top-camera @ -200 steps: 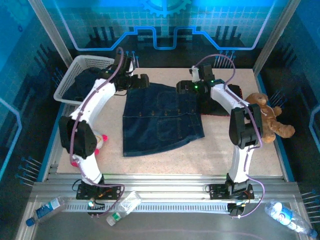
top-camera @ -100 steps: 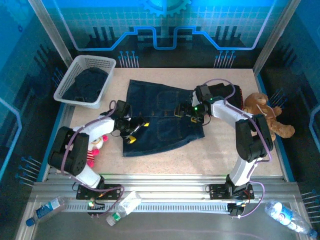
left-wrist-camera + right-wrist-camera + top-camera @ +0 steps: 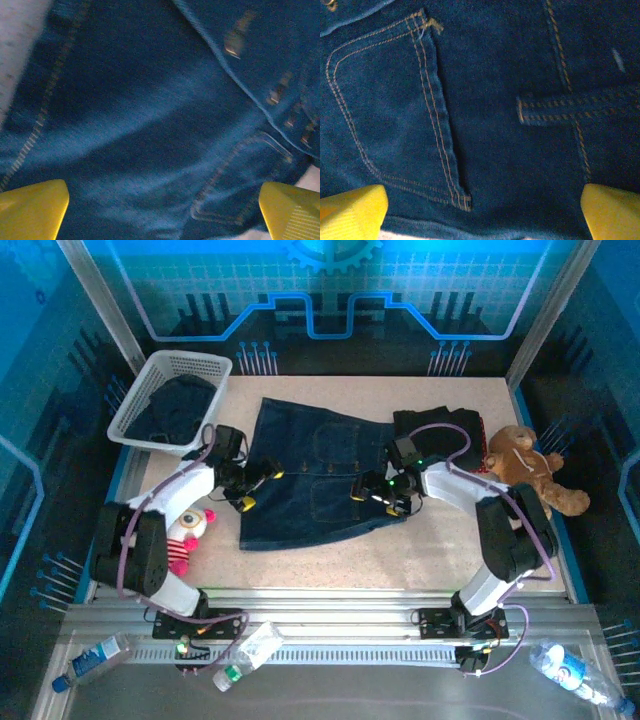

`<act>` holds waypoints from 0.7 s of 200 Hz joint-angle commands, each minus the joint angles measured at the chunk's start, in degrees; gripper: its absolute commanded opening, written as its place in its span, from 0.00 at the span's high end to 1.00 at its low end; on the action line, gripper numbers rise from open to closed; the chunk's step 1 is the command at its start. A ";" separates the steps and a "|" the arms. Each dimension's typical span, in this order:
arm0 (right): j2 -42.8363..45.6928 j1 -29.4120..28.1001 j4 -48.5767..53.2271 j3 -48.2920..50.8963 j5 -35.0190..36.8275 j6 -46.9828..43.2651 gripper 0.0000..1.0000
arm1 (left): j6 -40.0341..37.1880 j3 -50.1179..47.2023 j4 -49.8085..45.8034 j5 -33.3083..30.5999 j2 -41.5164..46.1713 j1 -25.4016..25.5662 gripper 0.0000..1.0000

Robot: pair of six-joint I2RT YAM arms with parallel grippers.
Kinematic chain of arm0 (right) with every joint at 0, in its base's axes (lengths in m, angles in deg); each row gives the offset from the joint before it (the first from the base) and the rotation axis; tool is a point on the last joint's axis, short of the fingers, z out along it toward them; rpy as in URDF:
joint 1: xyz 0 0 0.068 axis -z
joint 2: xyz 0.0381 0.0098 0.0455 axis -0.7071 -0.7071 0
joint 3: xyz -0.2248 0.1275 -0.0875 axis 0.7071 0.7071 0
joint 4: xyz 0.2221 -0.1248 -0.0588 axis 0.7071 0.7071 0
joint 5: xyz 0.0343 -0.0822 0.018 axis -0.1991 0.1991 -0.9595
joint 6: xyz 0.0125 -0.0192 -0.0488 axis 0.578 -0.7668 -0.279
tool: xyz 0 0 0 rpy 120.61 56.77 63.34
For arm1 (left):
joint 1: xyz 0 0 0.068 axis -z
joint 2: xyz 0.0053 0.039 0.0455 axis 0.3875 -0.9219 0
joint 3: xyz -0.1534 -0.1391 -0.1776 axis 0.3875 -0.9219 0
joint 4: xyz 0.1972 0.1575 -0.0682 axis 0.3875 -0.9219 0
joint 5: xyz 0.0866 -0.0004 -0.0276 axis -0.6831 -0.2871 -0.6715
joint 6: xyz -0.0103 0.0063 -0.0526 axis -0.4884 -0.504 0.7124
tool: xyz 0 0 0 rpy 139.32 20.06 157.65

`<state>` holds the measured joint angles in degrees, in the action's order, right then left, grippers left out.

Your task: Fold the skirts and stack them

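We see the buttoned denim skirt [image 3: 320,475] spread flat mid-table, our left gripper [image 3: 260,489] and right gripper [image 3: 375,502] low over it, jaws wide, empty. Nearby: white basket [image 3: 190,357] (dark cloth inside), plush toy [image 3: 188,530], teddy bear [image 3: 525,465].

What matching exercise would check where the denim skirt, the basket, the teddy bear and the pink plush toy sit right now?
Things:
1. denim skirt
2. basket
3. teddy bear
4. pink plush toy

Places:
A. far left corner
B. right edge
C. spread flat in the middle
D. left edge, toward the near side

Pairs: 1-C, 2-A, 3-B, 4-D
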<state>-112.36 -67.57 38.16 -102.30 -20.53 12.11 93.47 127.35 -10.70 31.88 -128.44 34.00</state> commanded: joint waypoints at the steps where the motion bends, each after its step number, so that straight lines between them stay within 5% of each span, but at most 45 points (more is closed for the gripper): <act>1: 3.08 -0.36 4.50 1.22 0.47 0.83 0.00 | 5.24 -2.02 -5.15 1.65 5.88 4.83 0.01; 45: 5.24 -0.49 1.94 3.45 1.17 1.19 0.00 | 17.74 -15.45 4.33 2.45 12.93 8.49 0.01; 97: 0.93 -0.37 -2.71 4.17 5.06 -0.31 0.00 | 16.60 -19.65 8.36 -2.24 9.47 7.10 0.01; 140: -2.26 0.87 -0.29 7.34 9.26 -2.66 0.00 | 10.11 -27.88 6.42 -5.63 8.33 0.05 0.01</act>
<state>-112.39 -67.44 35.40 -98.36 -15.50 11.26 108.64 104.70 -1.61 30.88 -118.36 38.00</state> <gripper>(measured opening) 0.998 0.990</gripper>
